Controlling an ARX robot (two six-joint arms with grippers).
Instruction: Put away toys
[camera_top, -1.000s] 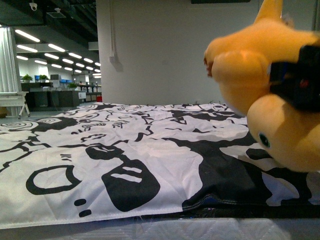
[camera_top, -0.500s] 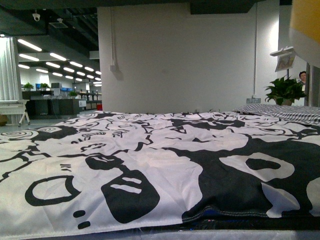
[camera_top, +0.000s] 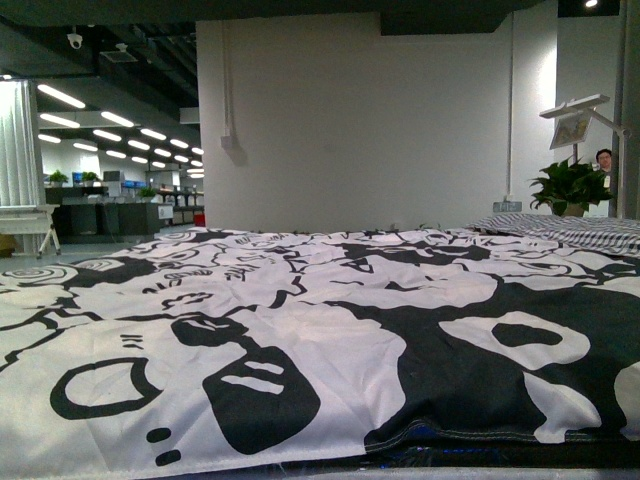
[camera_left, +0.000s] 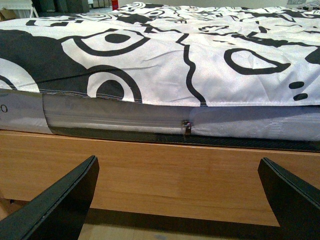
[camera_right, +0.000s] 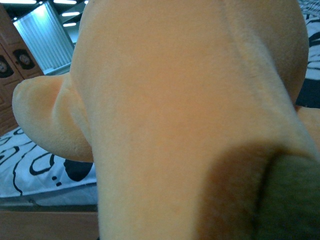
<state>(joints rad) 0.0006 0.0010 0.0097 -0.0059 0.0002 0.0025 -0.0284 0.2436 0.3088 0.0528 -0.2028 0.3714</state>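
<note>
plush toy (camera_right: 175, 115) lifted out of front view, soft rounded orange fuzz

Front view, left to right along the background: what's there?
white curtain → office desks → white wall → potted plant

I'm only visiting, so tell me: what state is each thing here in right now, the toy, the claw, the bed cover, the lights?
bedspread: spread over the mattress, lightly wrinkled
plush toy: held up off the bedspread, filling the right wrist view
left gripper: open wide, empty, facing the wooden bed frame
ceiling lights: on
</note>
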